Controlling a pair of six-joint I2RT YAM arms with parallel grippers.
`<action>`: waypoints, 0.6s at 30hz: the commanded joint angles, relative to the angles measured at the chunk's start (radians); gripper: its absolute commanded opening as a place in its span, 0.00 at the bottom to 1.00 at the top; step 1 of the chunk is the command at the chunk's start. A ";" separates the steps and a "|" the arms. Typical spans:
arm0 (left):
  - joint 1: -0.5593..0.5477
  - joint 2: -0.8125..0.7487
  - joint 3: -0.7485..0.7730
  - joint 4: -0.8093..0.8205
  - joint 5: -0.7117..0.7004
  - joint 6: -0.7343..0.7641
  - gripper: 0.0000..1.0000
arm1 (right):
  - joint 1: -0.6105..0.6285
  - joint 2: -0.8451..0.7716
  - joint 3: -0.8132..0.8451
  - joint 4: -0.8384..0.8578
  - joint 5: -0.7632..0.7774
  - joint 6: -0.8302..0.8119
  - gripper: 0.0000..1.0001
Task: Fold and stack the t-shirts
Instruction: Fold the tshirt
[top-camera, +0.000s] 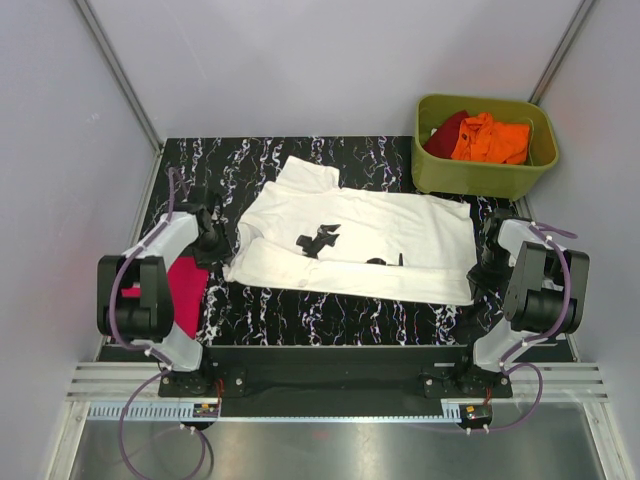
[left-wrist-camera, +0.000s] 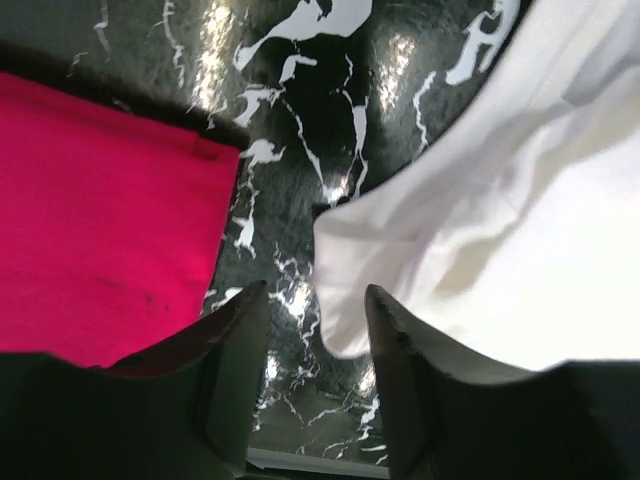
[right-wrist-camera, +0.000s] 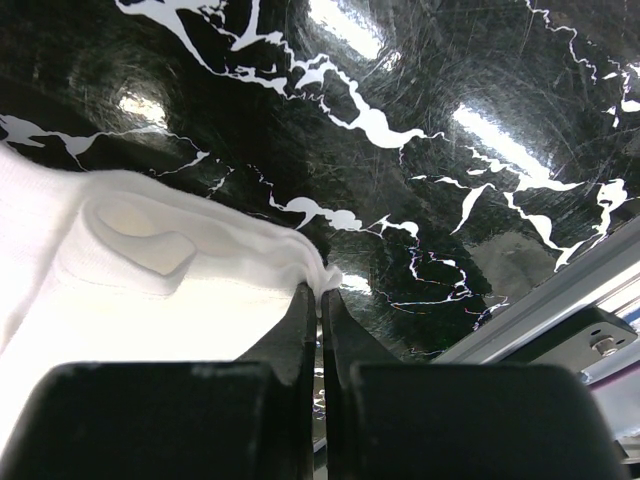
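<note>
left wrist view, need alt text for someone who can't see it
The left end effector is open, its two dark fingers apart above a black white-veined table, with a corner of the white t-shirt lying between them. The rest of that shirt fills the right of the view; a magenta-pink t-shirt lies flat at the left.

Nothing here can be read: no words, numbers or brand names anywhere. The white t-shirt (top-camera: 400, 245) has a small black print (top-camera: 318, 240) on its chest. It is only a ragged dark shape, with a smaller dark mark further along the cloth, and neither can be made out as letters.
</note>
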 joint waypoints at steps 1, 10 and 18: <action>0.000 -0.194 0.000 0.041 -0.019 -0.026 0.52 | -0.007 0.012 0.019 0.017 0.034 -0.006 0.02; -0.013 -0.095 -0.054 0.098 0.165 -0.034 0.57 | -0.006 0.021 0.016 0.027 0.026 -0.019 0.06; -0.013 0.034 -0.048 0.083 0.103 -0.009 0.37 | -0.007 0.029 0.016 0.036 0.024 -0.017 0.04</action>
